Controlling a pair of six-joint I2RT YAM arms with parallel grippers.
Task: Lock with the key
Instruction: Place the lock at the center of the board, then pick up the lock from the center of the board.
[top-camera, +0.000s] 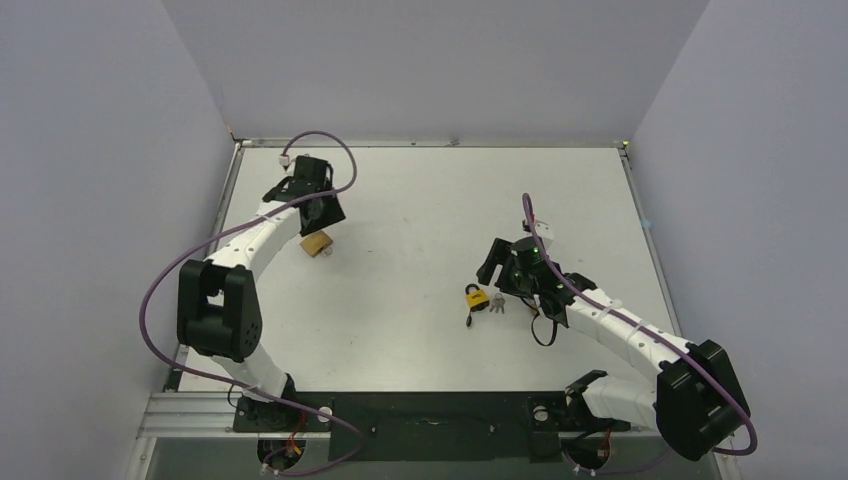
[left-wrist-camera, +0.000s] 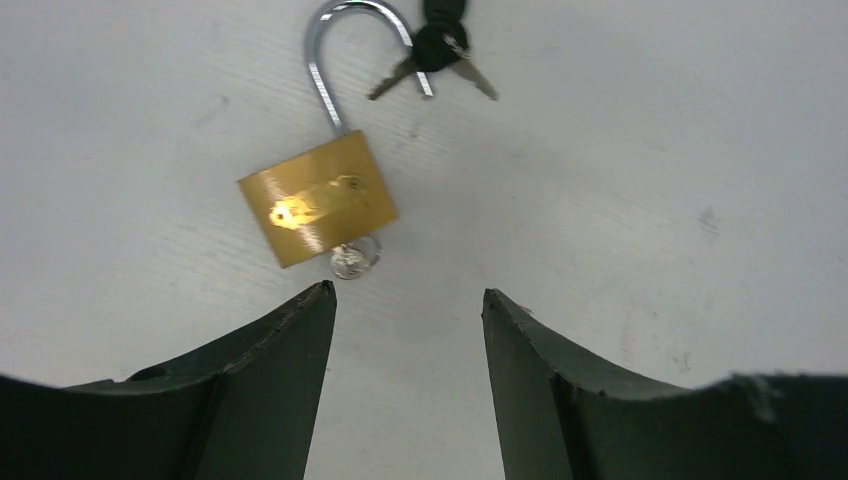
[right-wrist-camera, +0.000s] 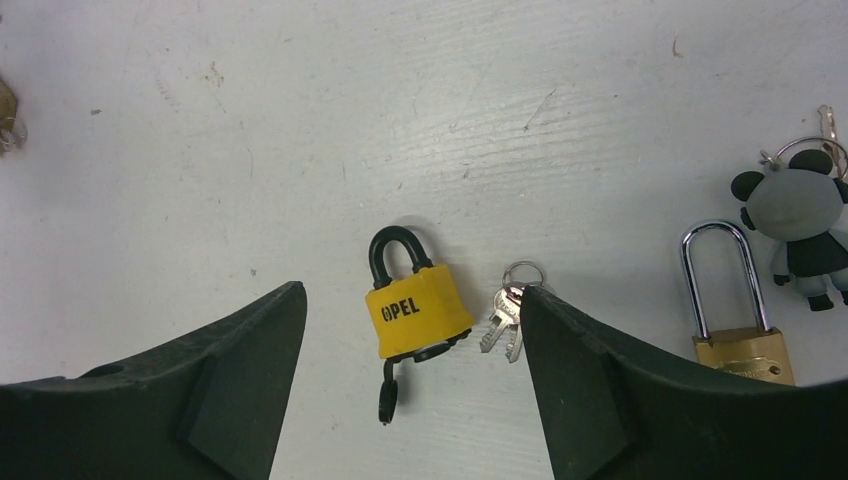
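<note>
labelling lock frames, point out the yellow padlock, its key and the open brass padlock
yellow padlock (right-wrist-camera: 418, 312), right wrist view, yellow body
black-headed key (right-wrist-camera: 387, 398), right wrist view, its head
open brass padlock (left-wrist-camera: 318, 198), left wrist view, brass body

Left wrist view: a black key fob runs off the top edge. Right wrist view: a brass padlock sits half hidden behind one finger of the right gripper, a bunch of keys tucks behind the same finger, and a panda keychain is clipped by the right edge. From above, these keys are too small to make out.
</note>
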